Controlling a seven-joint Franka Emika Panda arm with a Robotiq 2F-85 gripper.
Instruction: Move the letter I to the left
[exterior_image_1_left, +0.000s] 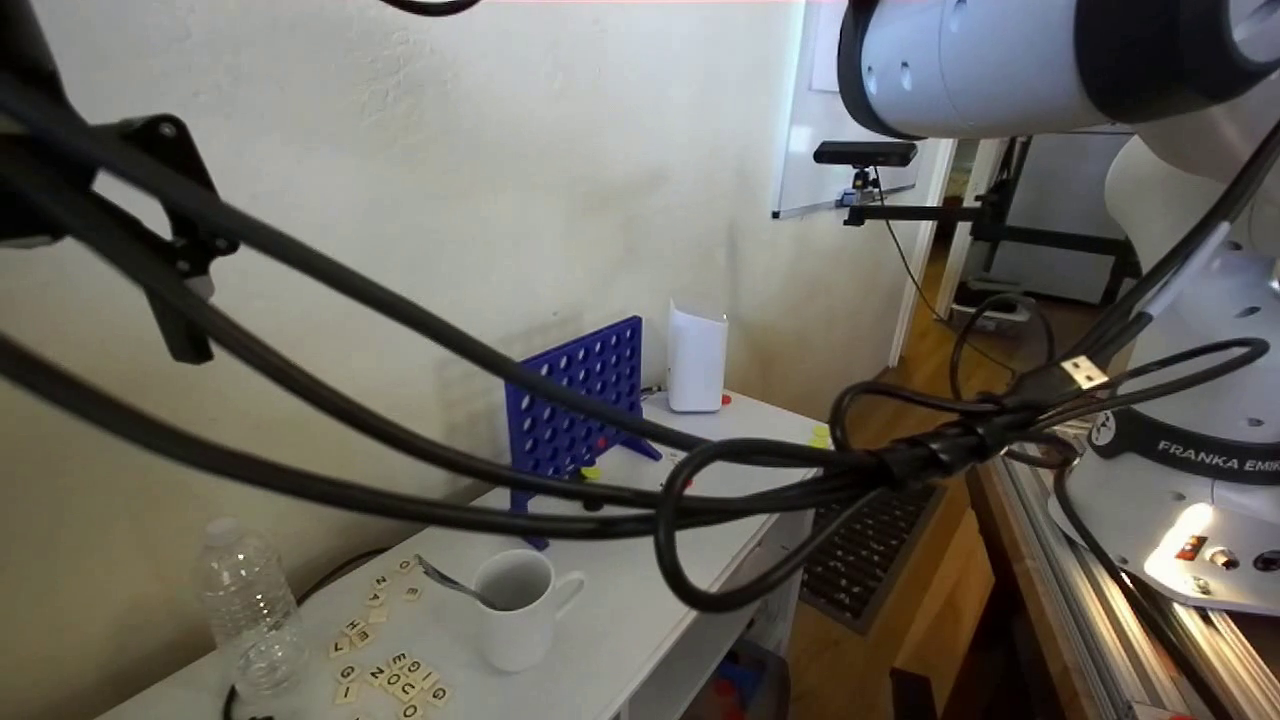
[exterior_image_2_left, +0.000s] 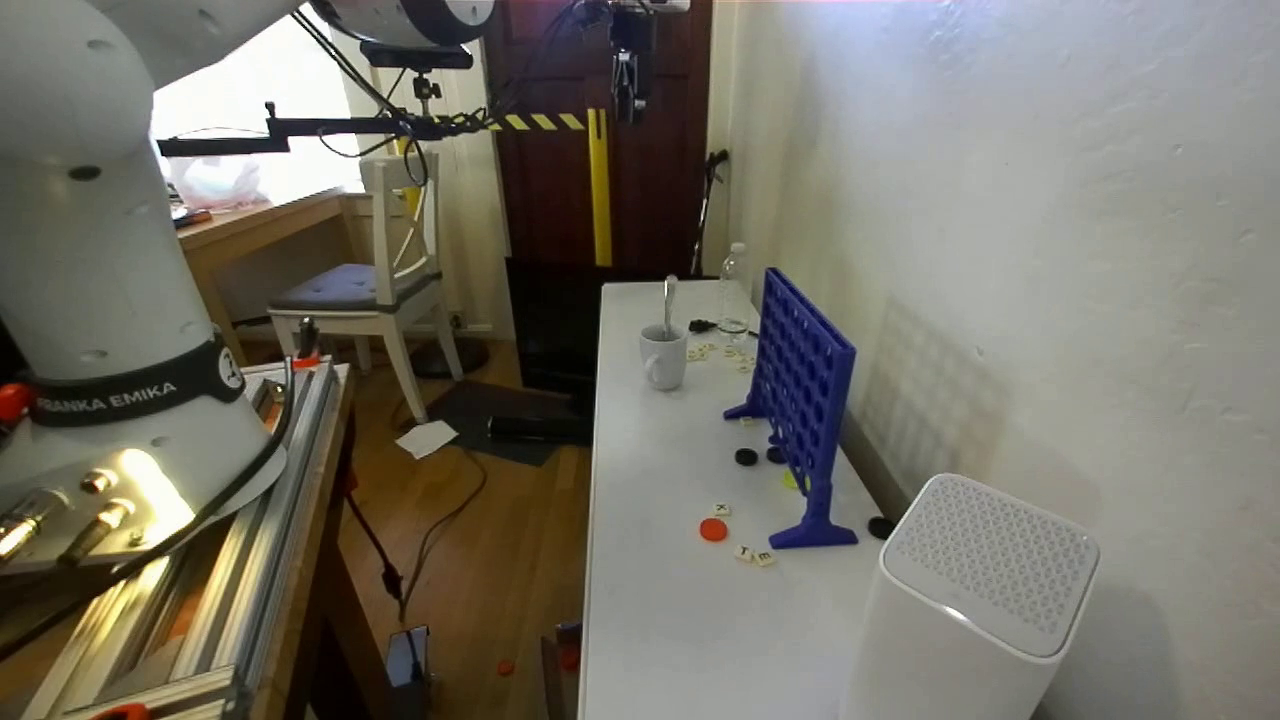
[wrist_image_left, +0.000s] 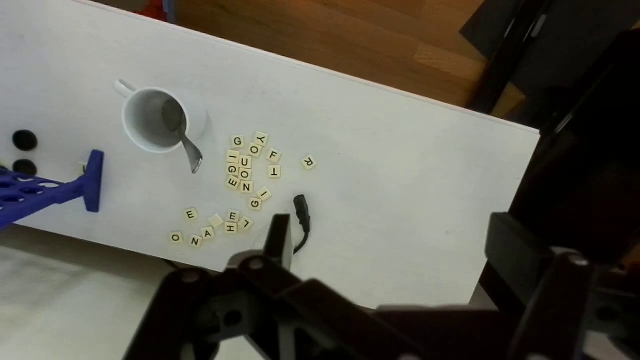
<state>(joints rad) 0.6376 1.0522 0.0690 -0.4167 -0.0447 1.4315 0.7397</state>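
Two tiles bear the letter I. One I tile (wrist_image_left: 264, 193) touches a G tile (wrist_image_left: 255, 203); it also shows in an exterior view (exterior_image_1_left: 346, 692). The other I tile (wrist_image_left: 233, 156) lies in the cluster among G and U tiles. All lie flat on the white table (wrist_image_left: 400, 150). My gripper (wrist_image_left: 392, 237) is open and empty in the wrist view, with a wide gap between the fingers. It is high above the table, seen in an exterior view (exterior_image_2_left: 628, 95). The tiles lie beyond the left finger in the wrist view.
A white mug (wrist_image_left: 155, 120) with a spoon stands beside the tiles. A black plug (wrist_image_left: 301, 210) lies near them. A clear bottle (exterior_image_1_left: 250, 610), a blue game grid (exterior_image_2_left: 805, 380) and a white box (exterior_image_2_left: 990, 560) stand along the wall. Black cables (exterior_image_1_left: 450, 440) hang from the arm.
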